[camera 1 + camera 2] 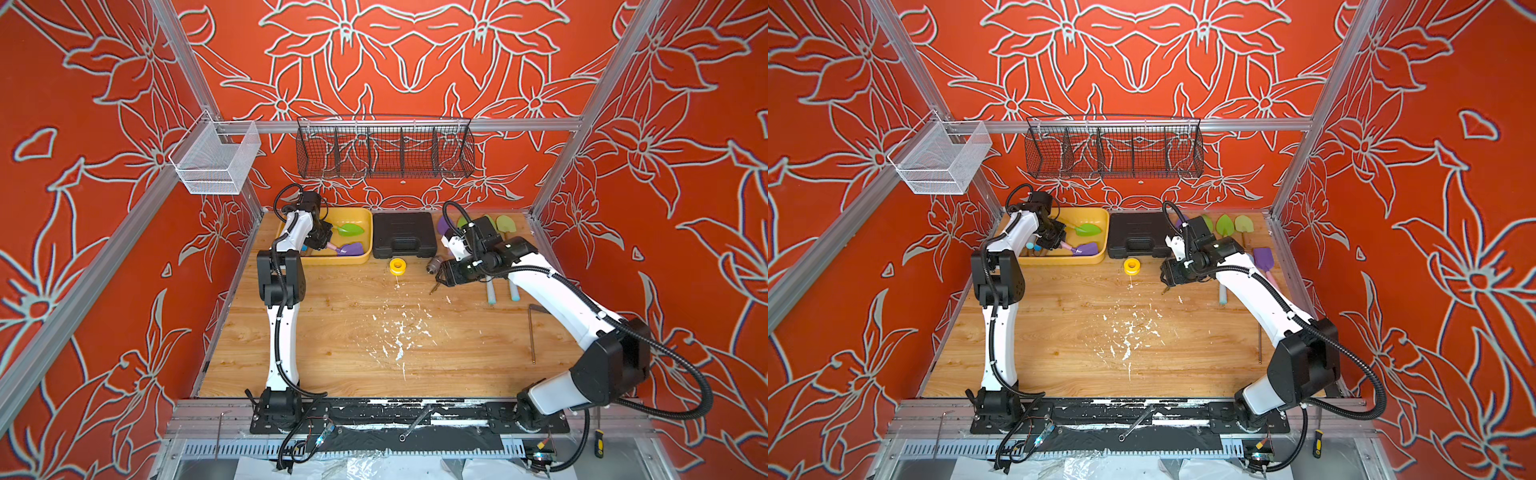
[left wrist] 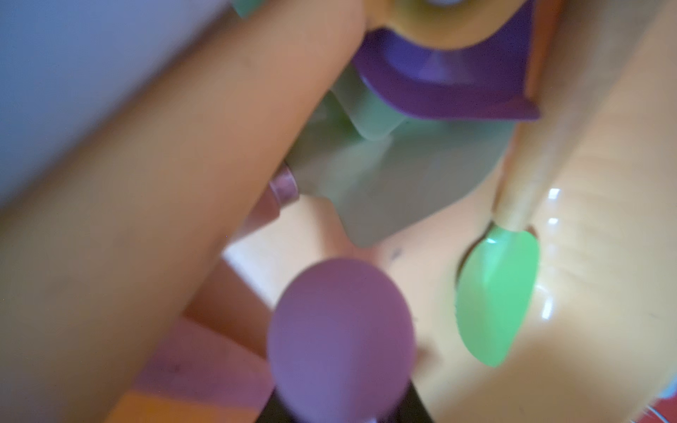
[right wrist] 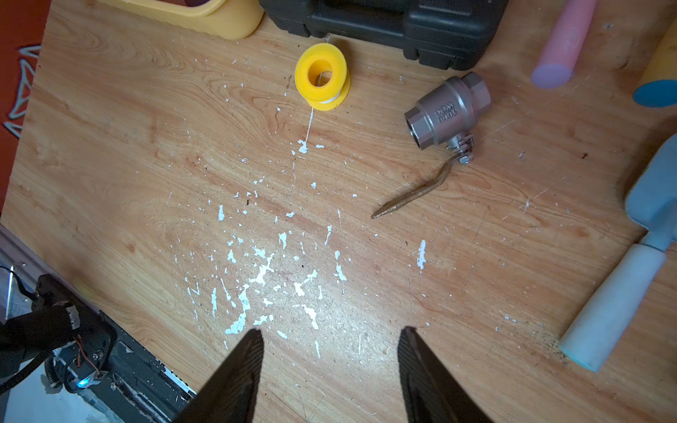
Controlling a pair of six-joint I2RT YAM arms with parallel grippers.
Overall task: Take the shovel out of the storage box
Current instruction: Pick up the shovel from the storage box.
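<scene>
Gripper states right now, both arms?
Left gripper: closed, apparently on the pink handle of the purple shovel inside the storage box.
Right gripper: open, holding nothing.

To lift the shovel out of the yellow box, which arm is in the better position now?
Left. The left pincer is inside the yellow box, apparently closed on the purple shovel by its handle. The right pincer hangs open over the table, to the right of the black case.

Shallow yellow storage box [image 1: 345, 260] at back left of the table [image 1: 332, 332], holding a green shovel [image 1: 351, 229] and a pink-handled purple shovel [image 1: 352, 248]
</scene>
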